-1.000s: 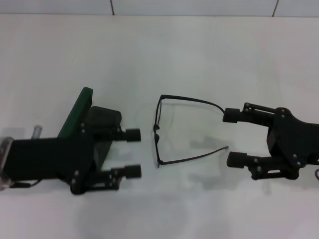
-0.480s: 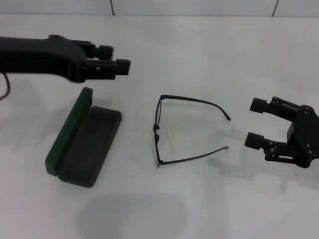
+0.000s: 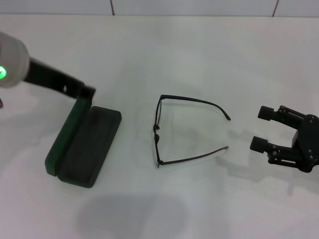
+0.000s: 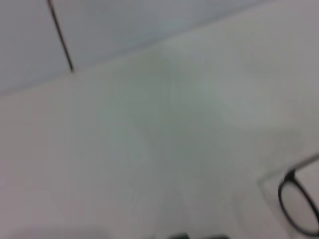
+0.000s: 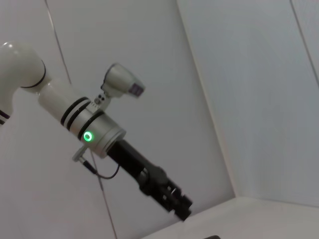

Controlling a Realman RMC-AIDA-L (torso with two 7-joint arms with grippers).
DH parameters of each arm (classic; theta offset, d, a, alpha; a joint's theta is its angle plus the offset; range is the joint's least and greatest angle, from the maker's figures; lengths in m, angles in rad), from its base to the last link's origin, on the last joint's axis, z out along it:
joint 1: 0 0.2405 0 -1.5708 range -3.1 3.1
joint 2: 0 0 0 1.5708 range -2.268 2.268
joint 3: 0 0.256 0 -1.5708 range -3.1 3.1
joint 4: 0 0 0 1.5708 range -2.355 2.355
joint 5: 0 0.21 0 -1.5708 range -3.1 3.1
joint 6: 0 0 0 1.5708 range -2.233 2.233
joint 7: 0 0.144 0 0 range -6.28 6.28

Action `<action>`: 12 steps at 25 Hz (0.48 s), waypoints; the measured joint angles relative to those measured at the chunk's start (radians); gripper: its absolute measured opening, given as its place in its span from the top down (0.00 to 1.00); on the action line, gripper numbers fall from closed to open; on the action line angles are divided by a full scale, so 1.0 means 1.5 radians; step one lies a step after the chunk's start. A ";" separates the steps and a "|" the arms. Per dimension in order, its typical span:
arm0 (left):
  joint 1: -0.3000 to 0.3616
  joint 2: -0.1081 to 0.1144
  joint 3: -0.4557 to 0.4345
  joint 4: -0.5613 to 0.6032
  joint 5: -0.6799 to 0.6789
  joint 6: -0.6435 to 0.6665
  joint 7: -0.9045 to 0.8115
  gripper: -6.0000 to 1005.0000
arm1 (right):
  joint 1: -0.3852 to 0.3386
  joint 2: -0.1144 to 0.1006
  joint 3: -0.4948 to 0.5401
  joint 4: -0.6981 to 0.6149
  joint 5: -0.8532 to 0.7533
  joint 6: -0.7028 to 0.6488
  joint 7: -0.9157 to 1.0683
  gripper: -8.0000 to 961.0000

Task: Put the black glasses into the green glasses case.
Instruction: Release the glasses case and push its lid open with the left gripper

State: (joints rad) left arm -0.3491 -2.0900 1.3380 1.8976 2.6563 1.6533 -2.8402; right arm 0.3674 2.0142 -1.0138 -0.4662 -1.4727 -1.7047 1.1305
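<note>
black glasses [image 3: 187, 130] on white table [image 3: 199, 59]; tiled wall [image 5: 249, 74] behind

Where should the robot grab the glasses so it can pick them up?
Probably the far temple arm of the glasses, near its tip. Both arms lie unfolded, pointing at the open right gripper, so coming from the robot's right and pinching that thin bar looks simplest. The lenses face the case.

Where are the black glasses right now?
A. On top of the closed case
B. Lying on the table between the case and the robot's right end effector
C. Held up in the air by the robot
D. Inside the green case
B. The black glasses lie unfolded on the white table, with the open green glasses case on one side and the open right end effector on the other, touching neither.
</note>
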 joint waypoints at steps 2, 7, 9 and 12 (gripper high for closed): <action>0.000 0.000 0.049 -0.024 0.047 0.000 -0.029 0.42 | -0.001 0.000 0.001 0.000 0.000 0.006 0.000 0.11; 0.001 -0.001 0.109 -0.077 0.112 -0.005 -0.059 0.43 | 0.003 -0.001 -0.002 0.000 0.000 0.020 -0.005 0.11; 0.000 -0.001 0.113 -0.098 0.113 -0.010 -0.063 0.44 | 0.004 -0.001 -0.003 0.000 0.000 0.022 -0.008 0.11; -0.001 -0.001 0.114 -0.115 0.115 -0.012 -0.065 0.45 | 0.006 -0.001 -0.003 0.000 0.000 0.023 -0.009 0.11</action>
State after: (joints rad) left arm -0.3508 -2.0908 1.5092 1.7249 2.8281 1.6350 -2.9374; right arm 0.3756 2.0125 -1.0186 -0.4663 -1.4726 -1.6706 1.1177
